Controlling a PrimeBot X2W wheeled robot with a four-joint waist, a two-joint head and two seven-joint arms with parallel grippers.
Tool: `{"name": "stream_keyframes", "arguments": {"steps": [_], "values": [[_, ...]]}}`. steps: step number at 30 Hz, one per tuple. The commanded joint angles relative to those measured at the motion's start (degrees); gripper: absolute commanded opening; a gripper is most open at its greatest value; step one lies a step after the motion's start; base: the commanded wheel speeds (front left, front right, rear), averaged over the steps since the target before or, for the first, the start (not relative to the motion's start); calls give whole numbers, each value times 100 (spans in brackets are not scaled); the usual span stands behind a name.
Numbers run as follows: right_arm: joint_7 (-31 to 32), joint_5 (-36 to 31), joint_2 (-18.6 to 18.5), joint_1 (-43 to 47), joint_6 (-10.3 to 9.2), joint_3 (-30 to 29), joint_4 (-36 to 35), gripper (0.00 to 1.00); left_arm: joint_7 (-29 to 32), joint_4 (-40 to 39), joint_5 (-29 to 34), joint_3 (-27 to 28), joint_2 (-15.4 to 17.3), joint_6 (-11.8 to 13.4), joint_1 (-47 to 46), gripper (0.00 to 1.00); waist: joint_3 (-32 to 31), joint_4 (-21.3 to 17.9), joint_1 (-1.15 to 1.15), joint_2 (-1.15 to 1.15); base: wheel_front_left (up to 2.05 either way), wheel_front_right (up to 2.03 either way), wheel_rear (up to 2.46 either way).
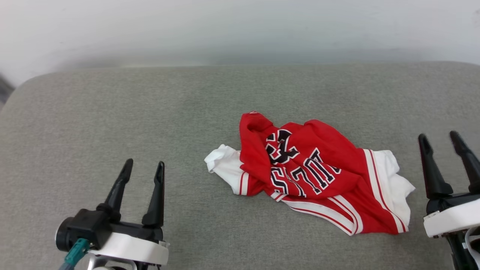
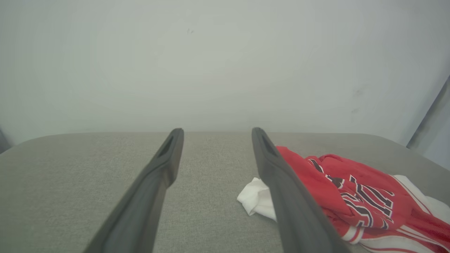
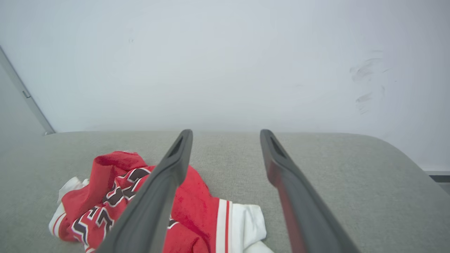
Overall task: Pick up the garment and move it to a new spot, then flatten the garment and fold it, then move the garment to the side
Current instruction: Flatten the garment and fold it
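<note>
One crumpled garment point(image 1: 322, 150), long axis left-to-right, lettering upside down

The head camera is looking forward and down from above the near edge of the grey fabric-covered bench point(image 1: 112, 97), reaching the far edge and the wall point(image 1: 240, 22). Each wrist camera is sitting low and close, looking along the left gripper point(image 2: 216, 130) or the right gripper point(image 3: 226, 131) toward that far edge. All three are sharing the garment point(image 1: 311, 165).
</note>
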Motion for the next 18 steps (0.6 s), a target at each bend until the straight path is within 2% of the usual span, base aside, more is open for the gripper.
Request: {"name": "stream_keyframes", "arguments": {"steps": [1, 5, 10, 11, 12, 13, 18], "values": [[-298, -88, 117, 34, -3, -21, -46, 100, -14, 82, -55, -105, 93, -9, 53, 100, 37, -96, 0, 0, 0, 0, 0], [-1043, -289, 328, -4, -3, -65, -166, 100, 349, 197, -207, -510, 439, -9, -163, 100, 184, -261, 0, 0, 0, 0, 0], [-1320, -466, 461, -123, -3, -143, -306, 100, 1619, 31, -632, -1077, 1033, -9, -745, 100, 489, -436, 0, 0, 0, 0, 0], [-1320, -466, 461, -123, -3, -143, -306, 100, 1619, 31, -632, -1077, 1033, -9, -745, 100, 489, -436, 0, 0, 0, 0, 0], [-1359, -511, 512, -207, -3, -189, -325, 100, 2299, -27, -995, -1306, 1230, -9, -1033, 100, 630, -499, 0, 0, 0, 0, 0], [-1359, -511, 512, -207, -3, -189, -325, 100, 2299, -27, -995, -1306, 1230, -9, -1033, 100, 630, -499, 0, 0, 0, 0, 0], [-1421, -610, 668, -354, -3, -212, -337, 100, 4138, -100, -1882, -2113, 2028, -3, -1967, 100, 979, -656, 0, 0, 0, 0, 0]]}}
